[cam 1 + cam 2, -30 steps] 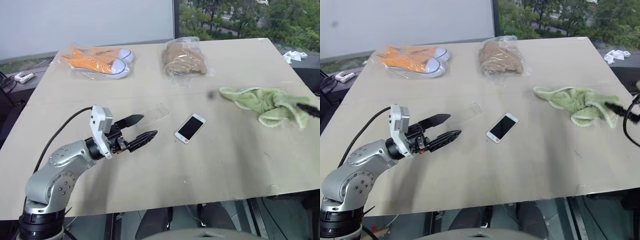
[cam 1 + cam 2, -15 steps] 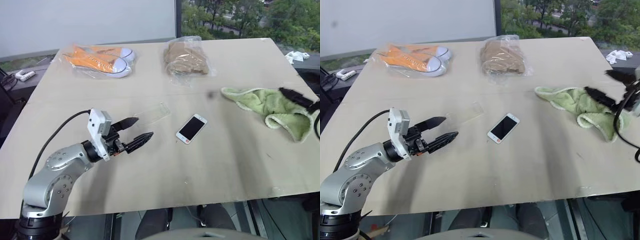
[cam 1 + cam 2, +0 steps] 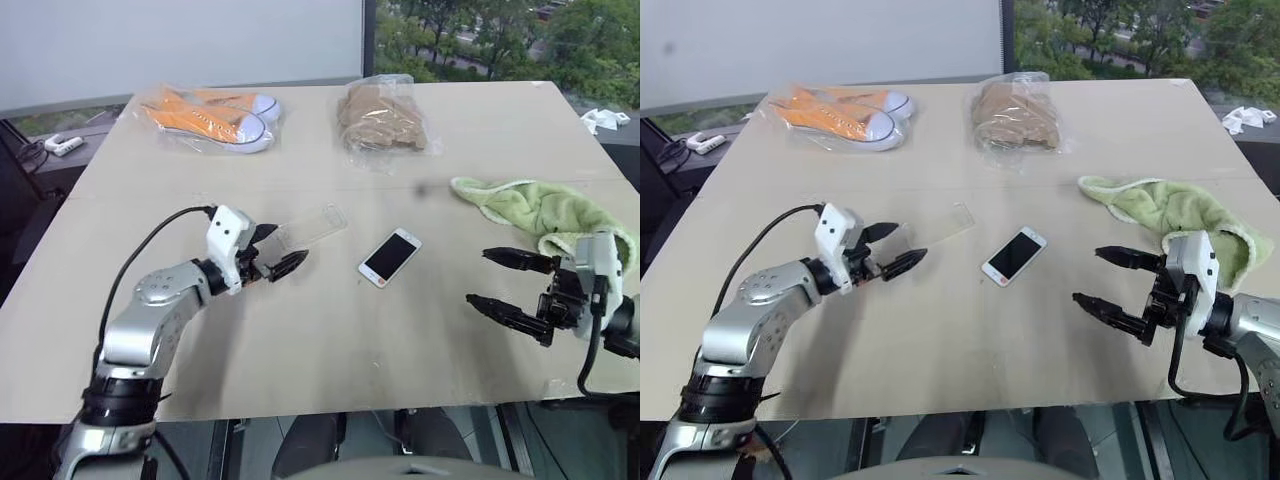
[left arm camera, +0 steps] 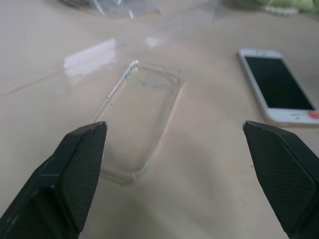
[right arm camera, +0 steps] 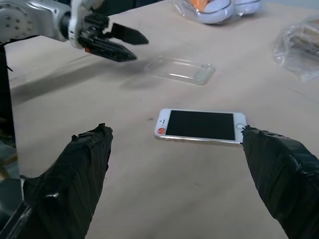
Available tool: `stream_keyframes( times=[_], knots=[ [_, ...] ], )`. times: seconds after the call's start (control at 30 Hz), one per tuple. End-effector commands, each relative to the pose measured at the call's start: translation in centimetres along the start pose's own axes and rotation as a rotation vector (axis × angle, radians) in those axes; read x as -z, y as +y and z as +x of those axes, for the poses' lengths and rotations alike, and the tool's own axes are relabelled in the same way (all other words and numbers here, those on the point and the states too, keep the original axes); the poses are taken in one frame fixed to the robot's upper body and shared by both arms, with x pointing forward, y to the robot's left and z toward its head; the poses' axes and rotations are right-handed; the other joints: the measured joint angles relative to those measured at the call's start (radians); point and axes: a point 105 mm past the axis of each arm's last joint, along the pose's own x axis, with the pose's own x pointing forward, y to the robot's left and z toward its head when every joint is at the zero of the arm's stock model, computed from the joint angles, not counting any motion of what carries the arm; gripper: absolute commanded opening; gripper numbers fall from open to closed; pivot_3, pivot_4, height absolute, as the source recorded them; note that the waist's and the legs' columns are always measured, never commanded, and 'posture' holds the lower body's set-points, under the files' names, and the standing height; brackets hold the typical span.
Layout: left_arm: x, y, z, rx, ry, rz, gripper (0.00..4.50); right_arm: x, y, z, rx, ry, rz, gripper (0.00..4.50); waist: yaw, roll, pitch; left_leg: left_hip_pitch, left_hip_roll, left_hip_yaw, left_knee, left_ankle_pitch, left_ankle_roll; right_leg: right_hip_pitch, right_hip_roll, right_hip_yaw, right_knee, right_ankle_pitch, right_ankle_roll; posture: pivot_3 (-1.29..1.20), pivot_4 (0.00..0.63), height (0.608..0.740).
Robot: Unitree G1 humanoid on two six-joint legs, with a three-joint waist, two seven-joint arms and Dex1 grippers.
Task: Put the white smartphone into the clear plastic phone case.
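- Head view: I am holding my left gripper (image 3: 272, 257) wide and empty at the near end of the clear plastic phone case (image 3: 306, 226), ready to steady it.
- Left wrist view: the case is lying flat between the spread fingers.
- Right wrist view: my right gripper (image 3: 1117, 288), wide and empty, is facing the white smartphone (image 5: 201, 126) lying screen-up just ahead, lined up for a pickup.

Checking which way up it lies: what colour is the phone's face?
The white smartphone shows a black screen with a white bezel, clearest in the right wrist view.
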Motion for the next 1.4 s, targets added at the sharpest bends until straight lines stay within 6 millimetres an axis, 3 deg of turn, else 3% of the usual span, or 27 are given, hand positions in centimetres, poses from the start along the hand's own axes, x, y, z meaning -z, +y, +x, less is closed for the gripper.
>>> stream_keyframes(
  times=[0.03,0.23,0.4,0.47,0.53,0.73,0.97,1.4],
  knots=[
    [-0.3,0.7,1.7,0.020,0.002,0.052,4.50,-0.7,0.1,-0.3,0.008,-0.011,-0.067,4.47,0.001,0.000,0.000,0.000,0.000,0.000,0.000,0.000,0.000,0.000,0.000,0.000,0.000,0.000,0.000,0.00,0.150,0.740],
    [0.7,0.8,5.1,0.086,0.074,0.065,4.50,-1.0,0.4,0.0,0.037,-0.025,-0.082,4.47,0.000,-0.002,0.001,-0.001,-0.001,0.000,0.001,0.000,0.000,-0.001,0.000,0.000,0.000,0.000,0.000,0.00,0.150,0.740],
    [2.8,0.1,5.8,0.185,0.205,0.060,4.50,-0.8,0.4,0.4,0.051,-0.012,-0.083,4.47,-0.002,-0.003,0.001,0.000,-0.001,0.000,0.001,0.000,0.000,-0.001,0.000,0.000,0.000,0.000,0.000,0.00,0.150,0.740],
    [2.8,0.4,6.0,0.184,0.217,0.064,3.58,-0.8,0.4,0.5,0.053,-0.013,-0.083,4.50,-0.001,-0.004,0.000,0.000,-0.001,0.000,0.001,0.000,0.000,-0.001,0.000,0.000,0.001,0.000,0.000,0.00,0.150,0.740],
    [2.5,0.5,6.1,0.188,0.214,0.064,2.95,-1.0,0.4,0.6,0.054,-0.017,-0.084,4.50,-0.002,-0.004,0.000,0.000,-0.001,0.000,0.002,0.000,0.000,0.000,0.000,0.000,0.001,0.000,0.000,0.00,0.150,0.740],
    [3.0,0.7,5.4,0.205,0.233,0.029,0.05,-1.2,0.4,1.0,0.048,-0.024,-0.086,4.50,-0.002,-0.004,0.000,0.000,-0.001,0.000,0.002,0.000,0.000,0.000,0.000,0.000,0.002,0.000,0.000,0.00,0.150,0.740],
    [3.8,1.1,4.2,0.193,0.251,-0.006,0.05,-1.5,0.4,1.3,0.026,-0.044,-0.092,4.50,-0.014,-0.005,-0.001,0.001,-0.001,0.000,0.002,0.000,0.000,0.000,0.000,0.001,0.002,0.000,0.000,0.00,0.150,0.740],
    [2.1,-1.0,1.9,0.311,0.150,-0.006,0.05,-2.3,0.9,1.5,-0.030,-0.083,-0.096,4.50,-0.025,-0.005,-0.001,0.000,0.000,0.000,0.001,0.000,0.000,0.000,0.000,0.001,0.001,0.000,0.000,0.00,0.150,0.740]
  ],
)
